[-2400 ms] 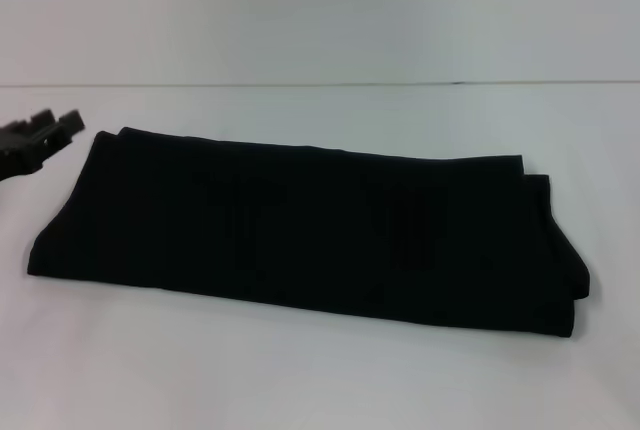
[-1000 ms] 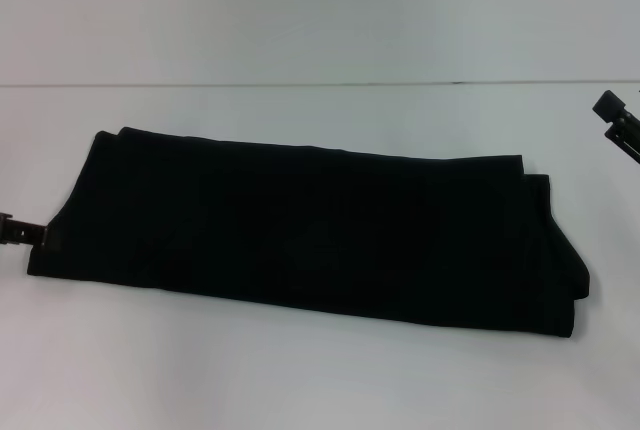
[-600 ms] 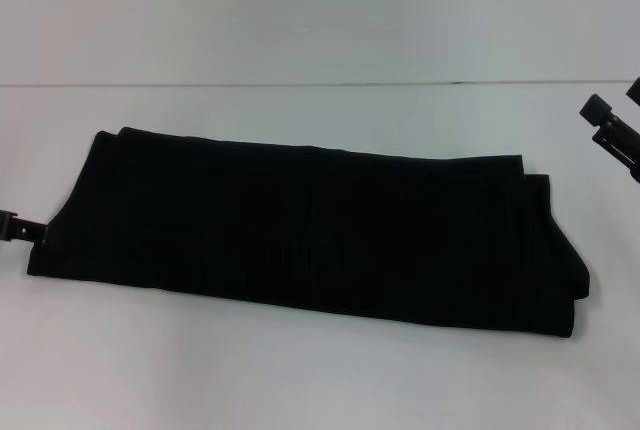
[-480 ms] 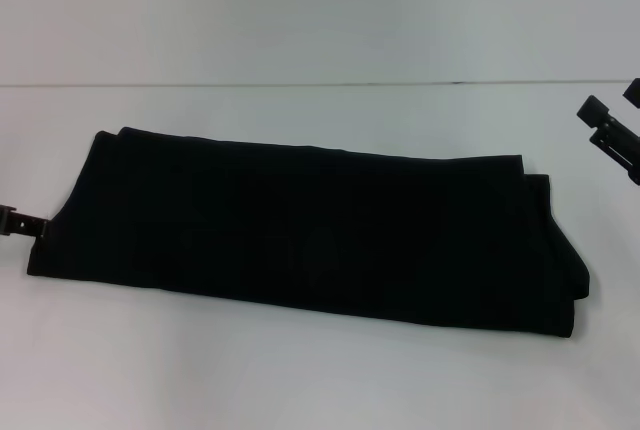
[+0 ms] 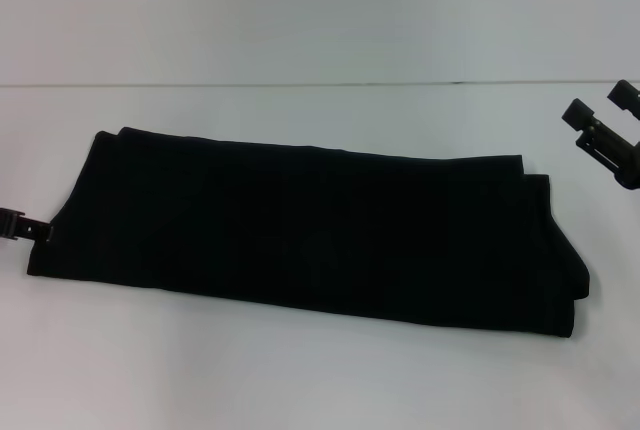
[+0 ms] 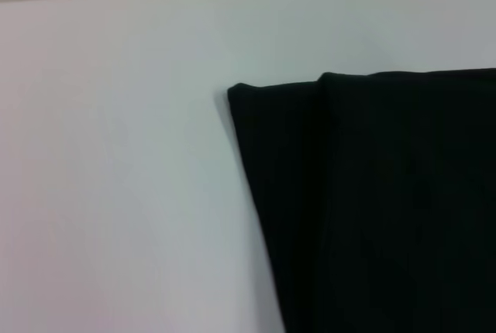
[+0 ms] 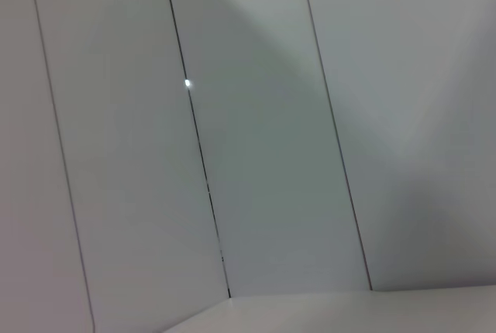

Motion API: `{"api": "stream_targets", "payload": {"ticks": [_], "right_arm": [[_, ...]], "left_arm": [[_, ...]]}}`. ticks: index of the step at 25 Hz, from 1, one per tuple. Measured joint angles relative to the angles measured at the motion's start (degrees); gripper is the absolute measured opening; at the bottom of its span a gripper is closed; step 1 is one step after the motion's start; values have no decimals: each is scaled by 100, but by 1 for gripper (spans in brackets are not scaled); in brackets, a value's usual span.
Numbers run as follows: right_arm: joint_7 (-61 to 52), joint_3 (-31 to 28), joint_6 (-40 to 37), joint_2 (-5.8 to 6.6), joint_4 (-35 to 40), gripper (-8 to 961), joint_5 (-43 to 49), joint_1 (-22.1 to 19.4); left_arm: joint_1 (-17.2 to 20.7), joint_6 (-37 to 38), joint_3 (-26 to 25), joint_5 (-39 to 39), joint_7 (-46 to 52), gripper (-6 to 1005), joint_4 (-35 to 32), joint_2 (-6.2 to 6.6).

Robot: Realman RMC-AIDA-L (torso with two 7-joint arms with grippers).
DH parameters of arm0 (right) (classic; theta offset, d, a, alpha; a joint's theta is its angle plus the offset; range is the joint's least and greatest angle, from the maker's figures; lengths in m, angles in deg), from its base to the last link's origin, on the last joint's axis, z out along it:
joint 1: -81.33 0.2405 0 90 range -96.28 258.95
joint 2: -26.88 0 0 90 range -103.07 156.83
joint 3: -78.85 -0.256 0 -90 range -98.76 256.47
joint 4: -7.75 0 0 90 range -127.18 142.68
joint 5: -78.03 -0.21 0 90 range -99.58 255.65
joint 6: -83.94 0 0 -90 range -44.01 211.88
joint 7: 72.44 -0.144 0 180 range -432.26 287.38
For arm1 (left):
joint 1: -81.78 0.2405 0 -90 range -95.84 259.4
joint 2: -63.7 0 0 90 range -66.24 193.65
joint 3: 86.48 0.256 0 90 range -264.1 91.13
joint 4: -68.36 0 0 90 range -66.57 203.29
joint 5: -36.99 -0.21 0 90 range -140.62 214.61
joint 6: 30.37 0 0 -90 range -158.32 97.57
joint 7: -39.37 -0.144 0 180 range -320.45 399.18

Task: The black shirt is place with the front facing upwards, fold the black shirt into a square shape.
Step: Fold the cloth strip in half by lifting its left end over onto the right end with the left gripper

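Note:
The black shirt [image 5: 310,235] lies on the white table, folded into a long band running left to right, with no lettering showing. Only a small piece of my left gripper [image 5: 22,226] shows at the picture's left edge, right against the band's left end. In the left wrist view, a folded corner of the shirt [image 6: 372,201] lies on the table. My right gripper [image 5: 598,103] hangs in the air beyond the band's far right corner, open, with nothing between its fingers and clear of the cloth.
The white table [image 5: 300,370] extends around the shirt on all sides, and a pale wall [image 5: 320,10] rises behind its far edge. The right wrist view shows only grey wall panels [image 7: 248,155] with thin seams.
My right gripper has come further into view, moving left toward the shirt's right end. The left gripper has come down to the band's left end, and the shirt has not moved.

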Motion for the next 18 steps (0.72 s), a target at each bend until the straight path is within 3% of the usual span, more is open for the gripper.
{"api": "stream_targets", "payload": {"ticks": [8,18], "right_arm": [[5,83,-39,-20,0,826,-1,184],[-4,831,307,-63,-118,826,0,539]], "left_arm": [[-7,320,-52,275,-84,699,-55,33],[-7,748,-60,307,-133,697,-248,30]]}}
